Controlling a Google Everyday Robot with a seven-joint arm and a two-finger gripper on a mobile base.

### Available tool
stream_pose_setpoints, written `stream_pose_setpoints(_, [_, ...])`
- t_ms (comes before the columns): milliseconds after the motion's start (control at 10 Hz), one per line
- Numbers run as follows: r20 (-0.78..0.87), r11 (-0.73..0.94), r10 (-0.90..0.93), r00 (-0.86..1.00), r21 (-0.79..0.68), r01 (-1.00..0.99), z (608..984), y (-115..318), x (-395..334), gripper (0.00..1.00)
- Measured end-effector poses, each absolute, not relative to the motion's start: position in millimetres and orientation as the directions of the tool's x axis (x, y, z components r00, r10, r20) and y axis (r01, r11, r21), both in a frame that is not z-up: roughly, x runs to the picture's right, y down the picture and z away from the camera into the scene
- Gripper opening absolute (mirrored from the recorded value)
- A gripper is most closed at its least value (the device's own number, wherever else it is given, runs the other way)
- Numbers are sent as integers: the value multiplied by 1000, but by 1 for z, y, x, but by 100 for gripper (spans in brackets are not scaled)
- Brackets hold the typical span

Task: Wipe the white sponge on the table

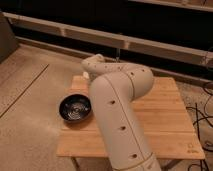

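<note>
Honestly, the arm (117,117) filled about a quarter of my view. It rose from the bottom of the picture, crossed the near edge of the tabletop (167,117), bent at a thick elbow above the far side, and then reached left toward the far left corner. The gripper (88,74) sat at the end of that reach, low over the far left corner of the tabletop, mostly hidden behind the wrist. How its jaws stood, wide, narrow or closed on something, I could not tell.

A small pale patch (85,75) showed just beside the wrist at that same corner. I could not tell whether it was the white sponge.

The tabletop was rectangular, made of light honey-coloured wooden planks, and it stood on a pale speckled floor (30,95). A black bowl (75,108) sat upright right at the left edge, about midway between the near and far corners. In my view the bowl lay just beside the arm; whether the two touched I could not say.

Off the right edge of the tabletop, dark cables (202,117) trailed across the floor. Beyond the far edge ran a dark wall crossed by pale horizontal rails (60,31).
</note>
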State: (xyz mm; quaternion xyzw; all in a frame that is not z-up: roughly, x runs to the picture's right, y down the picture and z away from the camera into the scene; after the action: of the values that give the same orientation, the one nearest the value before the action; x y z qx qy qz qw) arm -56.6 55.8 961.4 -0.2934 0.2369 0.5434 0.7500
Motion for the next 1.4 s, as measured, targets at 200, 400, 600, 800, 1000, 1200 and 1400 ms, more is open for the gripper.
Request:
stream_pose_setpoints(200, [-674, 233, 672, 306, -199, -952, 963, 62, -61, 19])
stream_pose_setpoints(400, [-675, 208, 673, 303, -221, -953, 961, 69, -67, 19])
stream_pose_setpoints(600, [-674, 170, 680, 290, -239, -956, 955, 77, -69, 19])
stream_pose_setpoints(800, [-678, 129, 688, 260, -238, -963, 941, 86, -62, 19])
stream_pose_setpoints(1000, [-676, 104, 701, 228, -219, -970, 926, 92, -45, 19])
stream_pose_setpoints(1200, [-675, 99, 706, 214, -205, -974, 913, 100, -37, 19])
stream_pose_setpoints(1400, [-681, 97, 704, 203, -191, -977, 905, 109, -31, 19])
